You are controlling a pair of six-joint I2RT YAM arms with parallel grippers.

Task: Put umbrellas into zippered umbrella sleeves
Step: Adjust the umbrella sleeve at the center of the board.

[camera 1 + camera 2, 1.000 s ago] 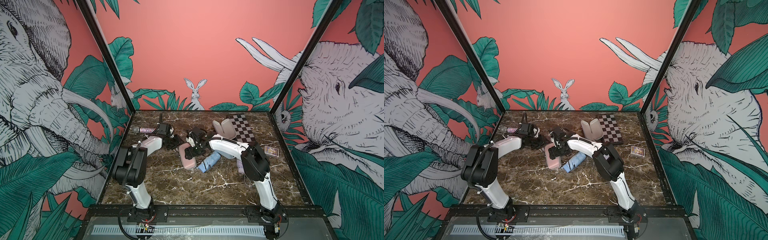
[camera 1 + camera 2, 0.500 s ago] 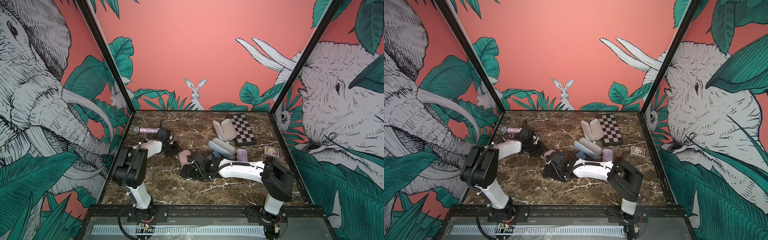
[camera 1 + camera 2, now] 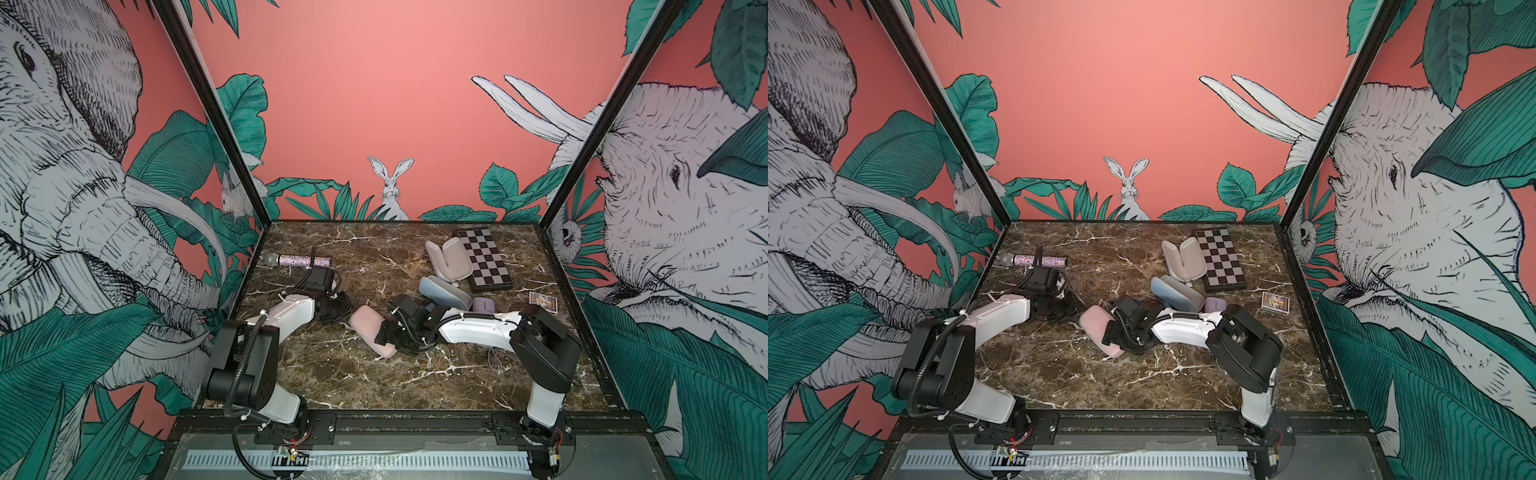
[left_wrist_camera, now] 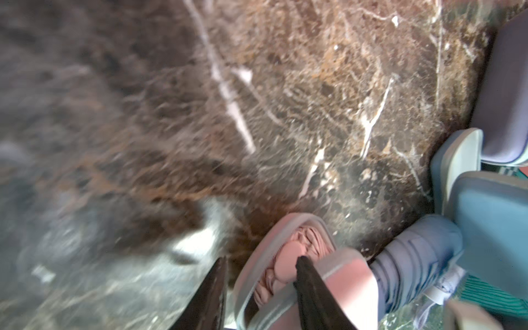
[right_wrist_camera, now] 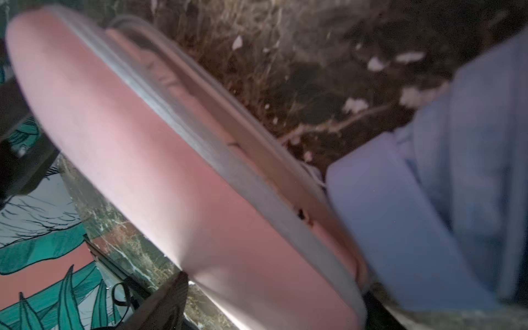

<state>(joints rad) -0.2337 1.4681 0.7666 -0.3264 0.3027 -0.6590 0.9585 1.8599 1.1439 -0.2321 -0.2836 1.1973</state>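
Cannot read the print on card box (image 3: 543,300). Finds pink umbrella (image 4: 300,243) inside ajar pink sleeve (image 3: 368,328) at mid-worktop (image 3: 374,386). Straddles its wall with left end effector (image 4: 261,260), just moved; cannot tell if clamped. Spans its near end with right end effector (image 3: 384,334), spread wide; cannot tell if gripping. Now reaches low across, hiding from both top views blue umbrella (image 4: 411,257), bare a second ago.

— What do we see past our left gripper (image 4: 260,260)?
— Our dark fingers (image 4: 311,291) straddle one rim of the half-open pink sleeve (image 4: 351,277). It holds the pink umbrella (image 4: 288,254). The blue umbrella (image 4: 414,257) lies just beside it on the marble table (image 4: 314,100).
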